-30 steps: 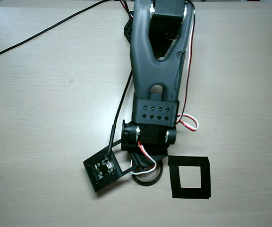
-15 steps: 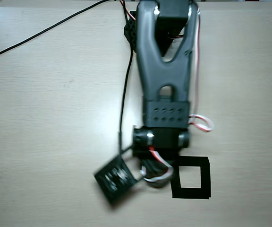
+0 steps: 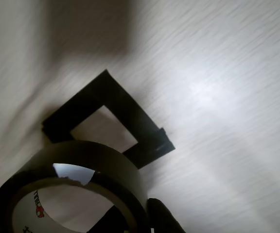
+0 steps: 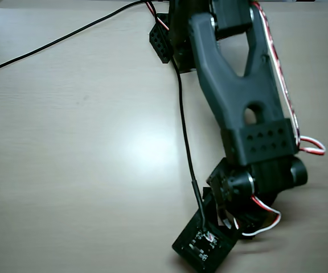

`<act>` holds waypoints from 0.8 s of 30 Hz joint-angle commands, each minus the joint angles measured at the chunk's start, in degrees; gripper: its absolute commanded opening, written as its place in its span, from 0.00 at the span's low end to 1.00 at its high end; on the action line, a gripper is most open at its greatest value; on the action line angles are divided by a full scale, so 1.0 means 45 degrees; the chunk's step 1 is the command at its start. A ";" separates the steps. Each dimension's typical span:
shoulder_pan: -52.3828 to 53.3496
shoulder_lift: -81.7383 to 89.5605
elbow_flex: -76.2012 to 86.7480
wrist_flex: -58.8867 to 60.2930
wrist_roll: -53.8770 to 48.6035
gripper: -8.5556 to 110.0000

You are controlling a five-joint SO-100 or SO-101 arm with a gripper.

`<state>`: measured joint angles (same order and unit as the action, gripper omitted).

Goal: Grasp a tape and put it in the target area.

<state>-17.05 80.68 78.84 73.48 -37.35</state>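
Observation:
In the wrist view the tape (image 3: 77, 160), a black roll with a pale inner rim, fills the lower left, close to the camera and raised above the table. My gripper (image 3: 141, 213) is shut on its wall; one dark finger (image 3: 163, 217) shows at the bottom edge, pressed against the roll's outside. The target area (image 3: 130, 114), a black tape square with a bare centre, lies flat on the table just beyond the roll, its near side partly covered by it. In the overhead view the arm (image 4: 238, 91) hides the tape, the gripper and the target area.
The pale wood-grain table (image 4: 67, 159) spreads to the left of the arm in the overhead view. A black cable (image 4: 182, 125) runs down to the black camera plate (image 4: 205, 245) at the wrist. Red and white wires (image 4: 312, 145) loop at the arm's right side.

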 commanded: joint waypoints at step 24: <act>0.0000 -0.3809 -0.3301 -0.0273 0.0273 0.07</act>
<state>-17.31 63.19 66.88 72.77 -36.39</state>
